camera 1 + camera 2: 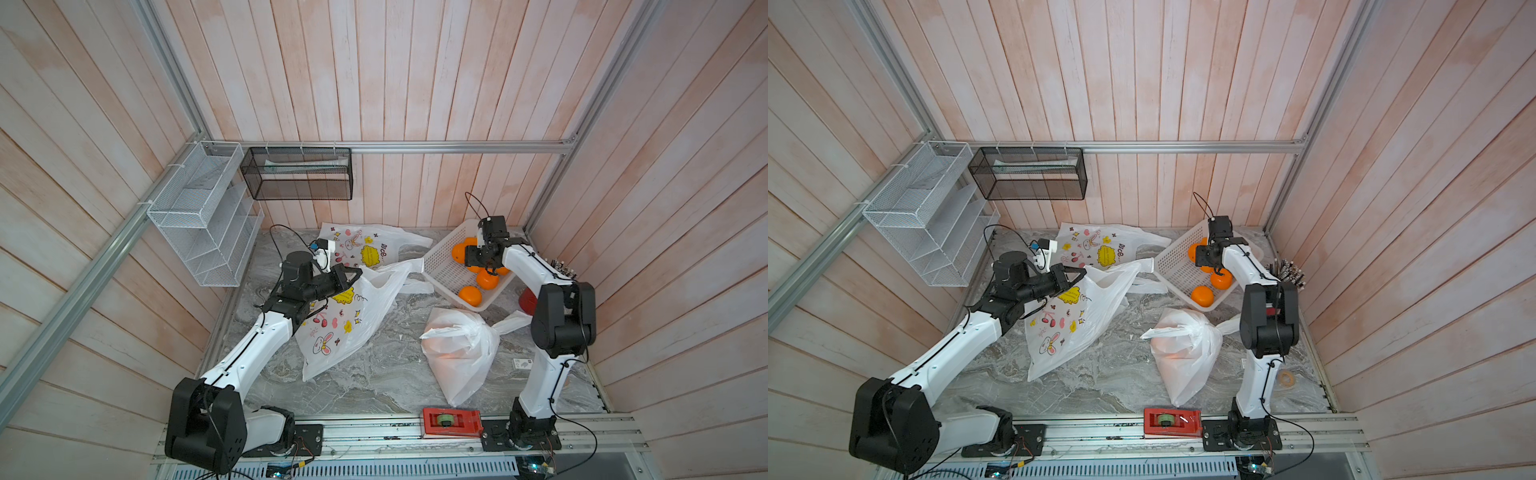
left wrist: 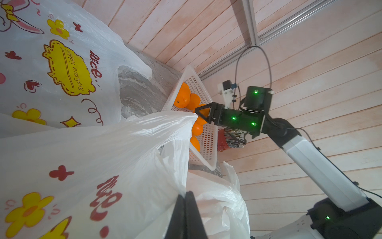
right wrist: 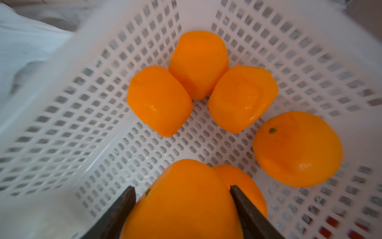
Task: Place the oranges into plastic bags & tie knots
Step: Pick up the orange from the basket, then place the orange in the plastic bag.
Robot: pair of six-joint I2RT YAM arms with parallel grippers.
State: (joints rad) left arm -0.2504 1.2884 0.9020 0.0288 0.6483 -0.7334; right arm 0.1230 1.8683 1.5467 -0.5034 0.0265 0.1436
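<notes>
Now: left tool (image 2: 186, 195) clamped on bag (image 2: 124, 144) rim; right tool (image 3: 183, 189) astride orange (image 3: 182, 209), grip unclear; basket (image 3: 144, 149) floor bare beside.

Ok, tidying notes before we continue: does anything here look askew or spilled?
Only the white perforated basket, sitting cornerwise on the table. No oranges lie loose outside it; the tied bag lies on its side.

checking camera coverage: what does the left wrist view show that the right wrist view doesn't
Only left wrist: the left end effector shut on the cartoon-printed white translucent plastic bag, and the white-and-black right arm. Only right wrist: the open floor of the white perforated plastic basket, with three round bright orange fruits clustered and one apart. Both: that basket, the fruits, and the right end effector with fingers either side of one fruit.
</notes>
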